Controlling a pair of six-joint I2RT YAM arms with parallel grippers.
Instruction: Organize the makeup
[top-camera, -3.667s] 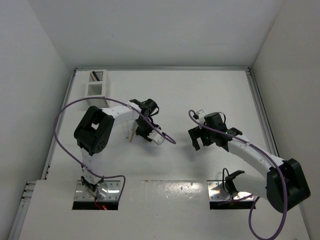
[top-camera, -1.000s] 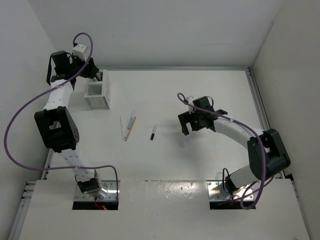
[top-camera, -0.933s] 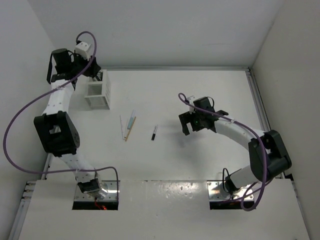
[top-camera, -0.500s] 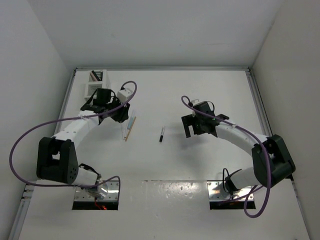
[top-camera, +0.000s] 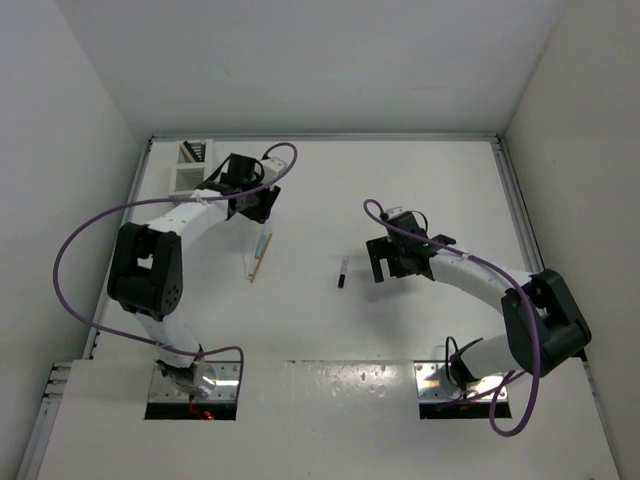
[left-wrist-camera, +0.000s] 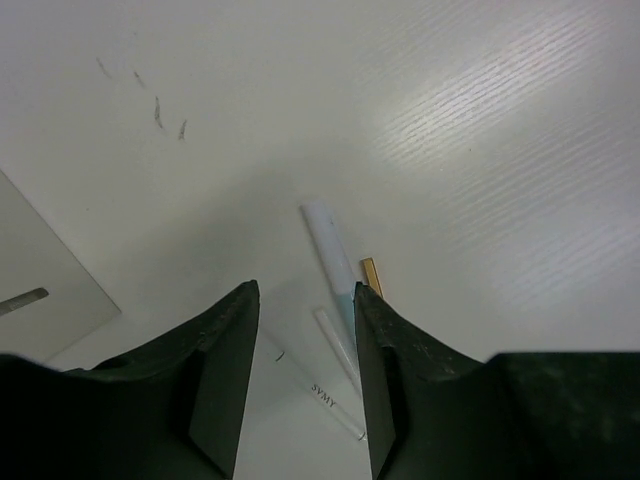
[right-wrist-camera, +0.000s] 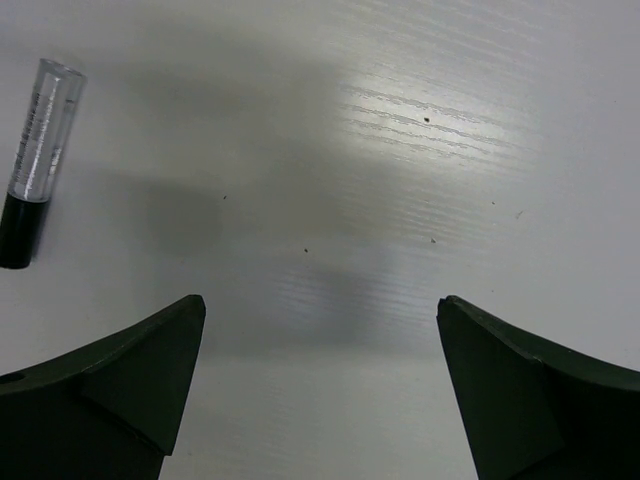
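Several thin makeup sticks (top-camera: 259, 252), white and tan, lie bunched on the white table left of centre. My left gripper (top-camera: 260, 210) hovers just behind them, open and empty. In the left wrist view its jaws (left-wrist-camera: 305, 292) straddle a white lettered stick (left-wrist-camera: 325, 395), with a pale blue-white stick (left-wrist-camera: 328, 240) and a tan tip (left-wrist-camera: 371, 277) beside it. A black stick with a clear cap (top-camera: 342, 272) lies alone mid-table. My right gripper (top-camera: 383, 262) is wide open just right of it; in the right wrist view (right-wrist-camera: 320, 302) the black stick (right-wrist-camera: 30, 150) lies at the upper left.
The white slatted holder (top-camera: 190, 172) stands at the back left corner, close behind the left gripper, with dark sticks in it. Purple cables loop from both arms. White walls enclose the table on three sides.
My left arm has swung from above the holder down and right to the bunched sticks. The black stick has shifted right across the table. My right gripper has moved slightly right and nearer.
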